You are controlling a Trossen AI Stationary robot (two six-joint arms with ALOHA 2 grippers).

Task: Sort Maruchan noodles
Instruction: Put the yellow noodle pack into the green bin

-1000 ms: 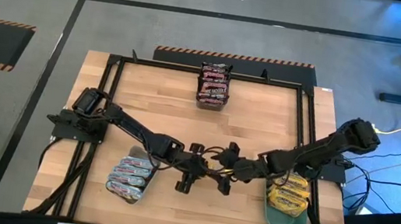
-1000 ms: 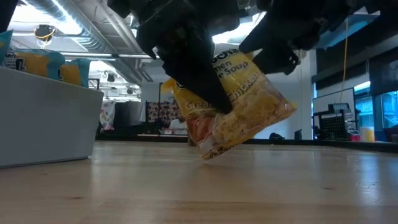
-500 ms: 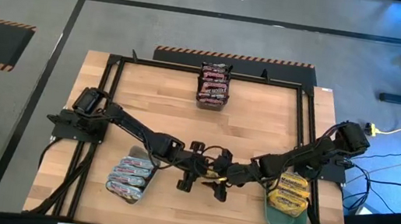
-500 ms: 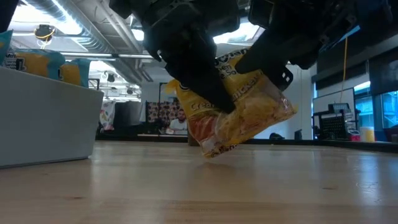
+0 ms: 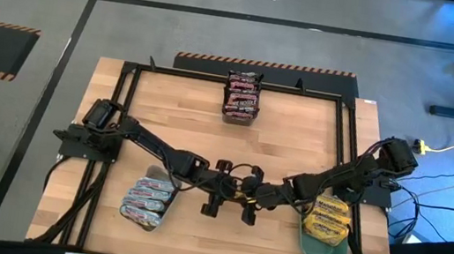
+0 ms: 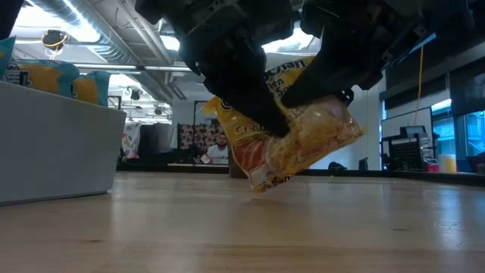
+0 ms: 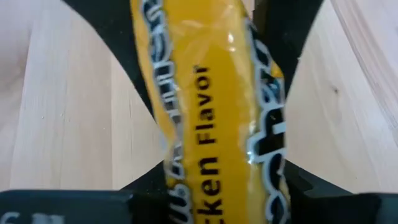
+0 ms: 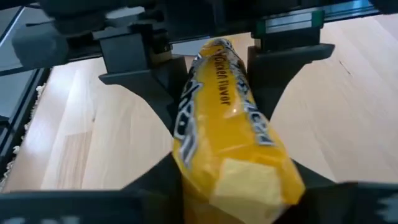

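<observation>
Packet: yellow crinkly plastic noodle packet [image 6: 292, 140], held tilted above the wooden table [image 5: 298, 128], near its front centre.
Left gripper [image 5: 219, 195]: clenched on the packet.
Right gripper [image 5: 253, 204]: fingers pressed against the packet's other end.
Sorted stacks: yellow packets in teal tray [image 5: 310, 243]; silver-red stack [image 5: 147, 200]; maroon stack [image 5: 243, 95].

Both arms, the left arm [image 5: 149, 145] and the right arm [image 5: 354, 173], are matte black, jointed tubes with loose black cables looping near blocky wrists and flat-sided black jaws.
</observation>
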